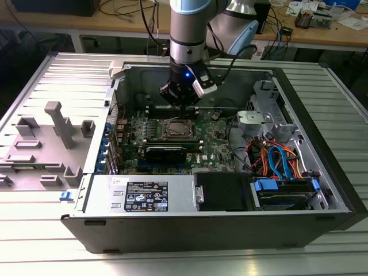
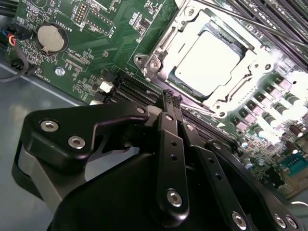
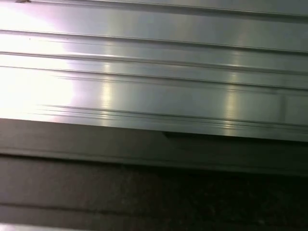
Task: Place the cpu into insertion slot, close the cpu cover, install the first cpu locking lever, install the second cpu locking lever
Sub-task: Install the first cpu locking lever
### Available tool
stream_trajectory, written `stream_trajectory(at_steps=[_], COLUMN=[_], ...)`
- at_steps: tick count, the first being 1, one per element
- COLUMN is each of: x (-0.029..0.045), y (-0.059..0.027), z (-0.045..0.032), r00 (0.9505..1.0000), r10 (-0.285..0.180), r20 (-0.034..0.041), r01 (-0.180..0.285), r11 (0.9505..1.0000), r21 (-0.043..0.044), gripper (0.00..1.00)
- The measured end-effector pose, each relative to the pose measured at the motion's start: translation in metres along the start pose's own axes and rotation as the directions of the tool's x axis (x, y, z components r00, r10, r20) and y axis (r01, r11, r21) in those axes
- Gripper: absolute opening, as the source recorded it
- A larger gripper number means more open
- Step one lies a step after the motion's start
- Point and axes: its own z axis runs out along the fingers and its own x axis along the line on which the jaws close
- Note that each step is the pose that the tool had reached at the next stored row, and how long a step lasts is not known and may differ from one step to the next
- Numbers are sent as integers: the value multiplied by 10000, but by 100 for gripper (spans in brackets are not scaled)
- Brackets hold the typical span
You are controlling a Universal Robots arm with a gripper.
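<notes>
The cpu lies flat in the insertion slot, its silver top catching bright glare, and the slot's contact field is hidden beneath it. The cpu cover lies down around the chip as a silvery frame. A thin dark rod runs past the socket's far side; I cannot tell whether it is a locking lever. My gripper hangs just beside the socket with its black fingers pressed together and nothing between them. In the exterior view the gripper hovers just behind the cpu.
Black memory slots and a coin battery flank the socket. A graphics card, power supply and cabled drive cage crowd the case. A grey parts holder with upright blocks lies on the exterior view's left, on the ribbed table.
</notes>
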Motion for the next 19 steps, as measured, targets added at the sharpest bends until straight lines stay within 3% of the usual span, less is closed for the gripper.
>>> stream_trajectory(at_steps=[11,19], x=[-34,-40], y=[-2,-2], z=[105,86], r00=[10000,10000], r10=[0,0], r20=[-1,0], r01=[0,0], r11=[10000,10000], r21=[0,-1], gripper=[11,11])
